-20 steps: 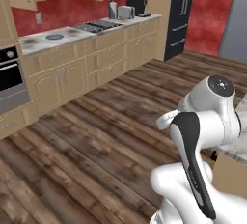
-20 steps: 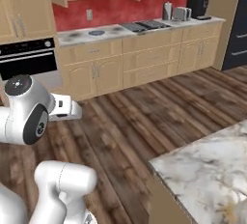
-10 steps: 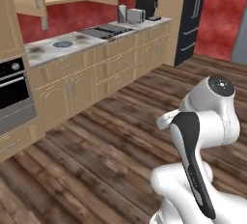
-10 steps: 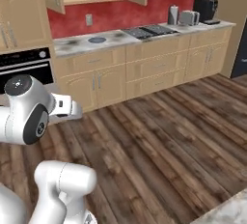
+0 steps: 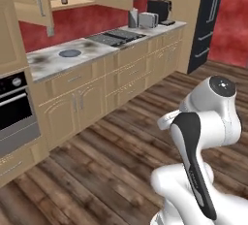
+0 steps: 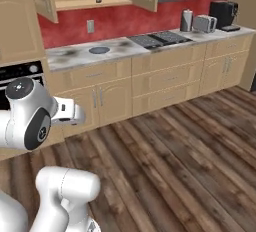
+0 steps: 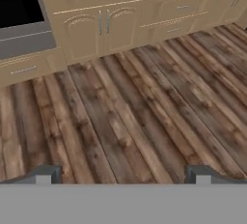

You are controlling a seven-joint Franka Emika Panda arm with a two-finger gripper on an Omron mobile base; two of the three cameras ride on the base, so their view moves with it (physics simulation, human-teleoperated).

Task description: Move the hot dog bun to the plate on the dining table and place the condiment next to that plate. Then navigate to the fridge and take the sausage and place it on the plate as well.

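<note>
Left to right: my view takes in the black oven (image 5: 14, 110) set in pale wood cabinets (image 6: 100, 98), a grey mottled worktop (image 5: 53, 61) with a cooktop (image 6: 157, 38), then a toaster (image 6: 204, 23) and coffee machine (image 6: 224, 15) before a red wall. The fridge (image 5: 209, 20), tall and black, stands at far right. Dark plank floor (image 7: 125, 117) lies open ahead. My jaws stand wide apart over it, holding nothing.
</note>
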